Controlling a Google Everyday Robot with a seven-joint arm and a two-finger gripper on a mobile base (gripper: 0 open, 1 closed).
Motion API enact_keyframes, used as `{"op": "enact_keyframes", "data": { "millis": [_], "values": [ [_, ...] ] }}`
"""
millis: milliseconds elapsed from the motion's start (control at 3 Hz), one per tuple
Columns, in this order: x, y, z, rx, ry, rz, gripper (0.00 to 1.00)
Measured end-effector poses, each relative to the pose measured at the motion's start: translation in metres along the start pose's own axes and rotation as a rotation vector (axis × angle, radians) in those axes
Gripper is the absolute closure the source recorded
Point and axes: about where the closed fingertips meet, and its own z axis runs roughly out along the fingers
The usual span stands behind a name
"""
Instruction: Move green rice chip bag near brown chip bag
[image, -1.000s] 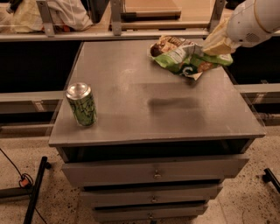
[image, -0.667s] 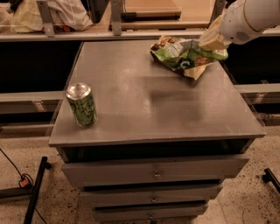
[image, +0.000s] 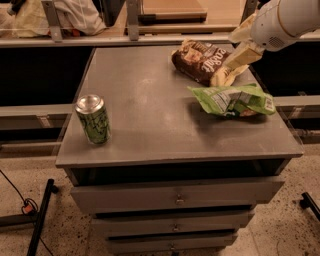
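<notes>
The green rice chip bag (image: 231, 100) lies flat on the right side of the grey table (image: 150, 100), its white label panel facing up. The brown chip bag (image: 200, 60) lies just behind it at the back right, a narrow gap apart. My gripper (image: 231, 54) hangs from the white arm at the top right, over the brown bag's right end. Its cream fingers (image: 239, 56) stand apart and hold nothing. It is above and behind the green bag and does not touch it.
A green-patterned drink can (image: 93, 119) stands upright near the table's front left edge. The table has drawers (image: 175, 197) below its front. A shelf rail (image: 125, 37) with bags on it runs behind the table. A dark stand leg (image: 40, 215) is on the floor at left.
The green bag was held in my gripper over the brown bag. Now it lies on the table in front of the brown bag, and my gripper has let go of it.
</notes>
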Motion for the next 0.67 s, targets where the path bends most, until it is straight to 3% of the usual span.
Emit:
{"op": "enact_keyframes", "data": {
  "millis": [333,667],
  "values": [
    [-0.0009,0.0009,0.0021,-0.004,-0.001,-0.001,0.00],
    [-0.0009,0.0009,0.0021,-0.004,-0.001,-0.001,0.00]
  ]
}}
